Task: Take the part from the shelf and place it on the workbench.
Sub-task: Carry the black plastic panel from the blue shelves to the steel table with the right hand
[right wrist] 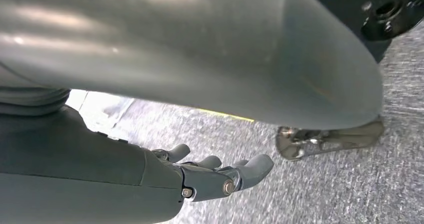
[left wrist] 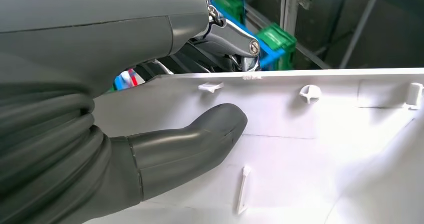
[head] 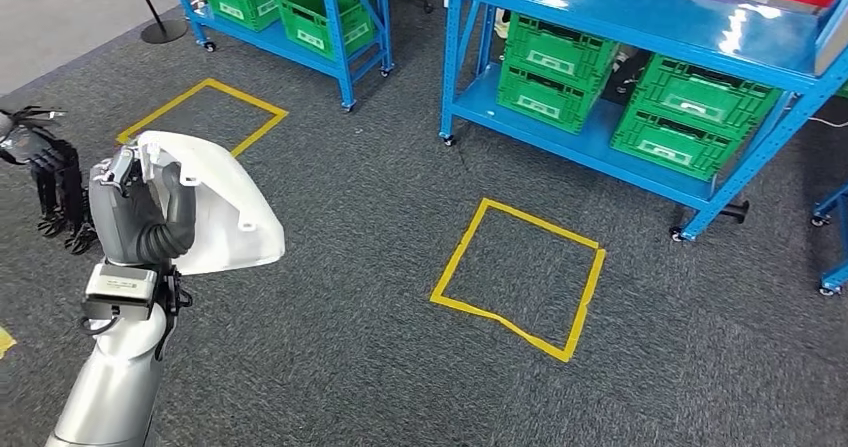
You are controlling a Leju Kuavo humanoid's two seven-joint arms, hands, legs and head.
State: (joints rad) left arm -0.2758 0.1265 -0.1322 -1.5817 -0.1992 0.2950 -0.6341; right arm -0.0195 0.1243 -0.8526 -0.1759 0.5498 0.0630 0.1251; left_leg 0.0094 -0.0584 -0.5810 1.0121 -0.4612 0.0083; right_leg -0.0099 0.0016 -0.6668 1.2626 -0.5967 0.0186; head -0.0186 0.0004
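We've got the white part (head: 215, 202) off the shelf (head: 640, 27), left hand (head: 140, 212) clamped on its edge, thumb inside, well short of the yellow floor square (head: 520, 277). Right hand (right wrist: 220, 176) hangs loosely spread, holding nothing. Workbench placement remains.

I can't read any text here; white labels on the green plastic crates (head: 553, 71) and a label on my left wrist band (head: 120, 283) are too blurred.
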